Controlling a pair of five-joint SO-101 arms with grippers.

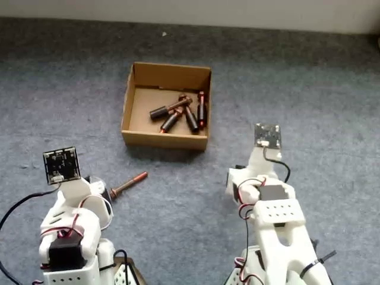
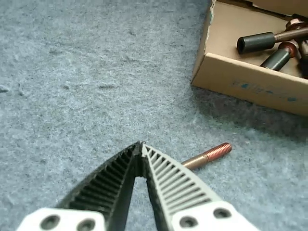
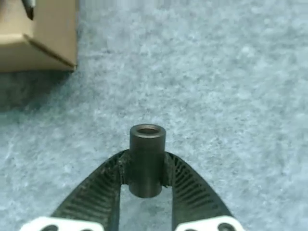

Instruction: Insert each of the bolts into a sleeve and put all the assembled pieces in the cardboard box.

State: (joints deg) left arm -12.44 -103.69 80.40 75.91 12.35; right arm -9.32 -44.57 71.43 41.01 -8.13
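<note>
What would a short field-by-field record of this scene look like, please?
left end effector: shut, holding nothing, low over the carpet
right end effector: shut on a dark sleeve, open end facing the camera
bolt: loose on the carpet beside the left end effector, no sleeve on it
cardboard box: open, on the carpet beyond both arms
assembled pieces: several lying inside the cardboard box
remaining: bolt not yet in the sleeve
</note>
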